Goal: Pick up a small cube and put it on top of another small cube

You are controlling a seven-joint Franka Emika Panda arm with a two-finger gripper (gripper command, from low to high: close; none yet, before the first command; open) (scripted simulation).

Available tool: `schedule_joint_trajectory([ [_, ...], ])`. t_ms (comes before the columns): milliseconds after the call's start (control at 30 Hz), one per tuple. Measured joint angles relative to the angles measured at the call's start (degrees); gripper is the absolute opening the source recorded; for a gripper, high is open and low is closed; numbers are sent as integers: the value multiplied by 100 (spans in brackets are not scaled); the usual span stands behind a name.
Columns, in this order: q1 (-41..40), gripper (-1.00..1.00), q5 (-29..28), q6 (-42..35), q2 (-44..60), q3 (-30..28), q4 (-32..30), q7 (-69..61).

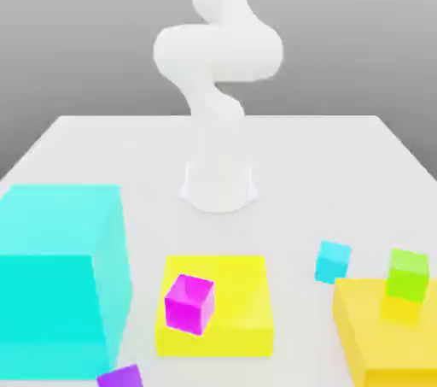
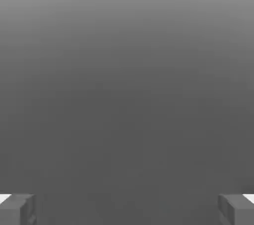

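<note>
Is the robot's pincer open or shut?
Open. In the hand view, the pincer's two fingers stand far apart, one at each side, with nothing held between them.

No lettering, labels, brands, numbers or signs can be read in either view.

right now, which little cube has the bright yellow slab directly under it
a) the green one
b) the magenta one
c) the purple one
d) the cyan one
b, the magenta cube appears over the bright yellow slab in the exterior view.
</note>
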Motion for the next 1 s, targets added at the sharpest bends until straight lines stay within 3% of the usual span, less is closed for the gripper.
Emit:
schedule_joint_trajectory([
  [1000, 3190, 0, -470, 2037, 2656, -947, -2222, -7210],
])
